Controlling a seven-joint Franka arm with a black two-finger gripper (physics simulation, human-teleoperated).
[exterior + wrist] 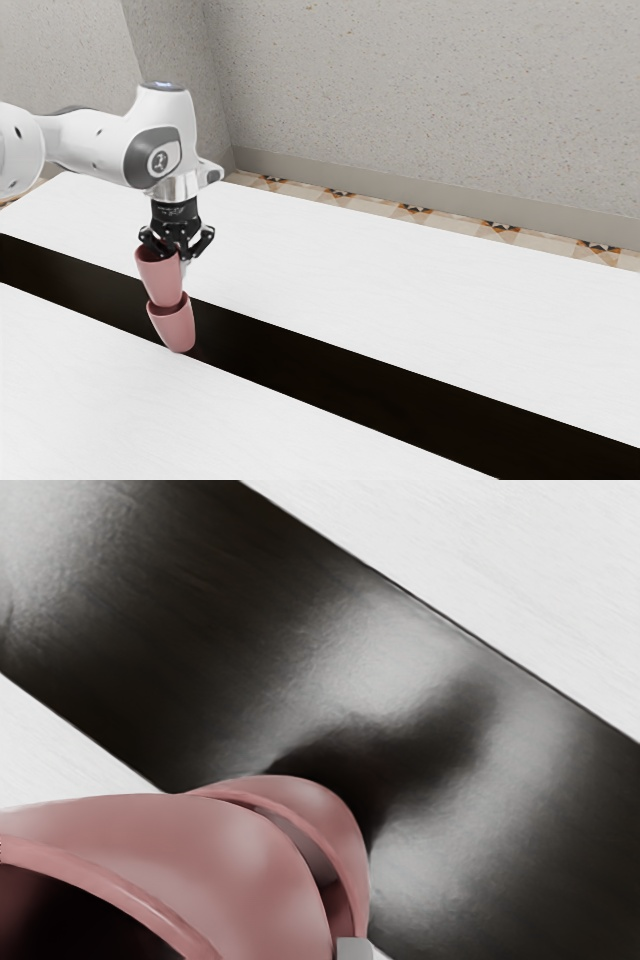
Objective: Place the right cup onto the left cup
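the hand is narrow, pinching the upper cup, whose base sits inside the lower cup.

A white table, crossed by a dark strip, carries the lower pink cup.

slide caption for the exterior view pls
A white robot arm's black two-finger gripper at the rim of a tapered pink cup, whose base meets the mouth of a second pink cup.
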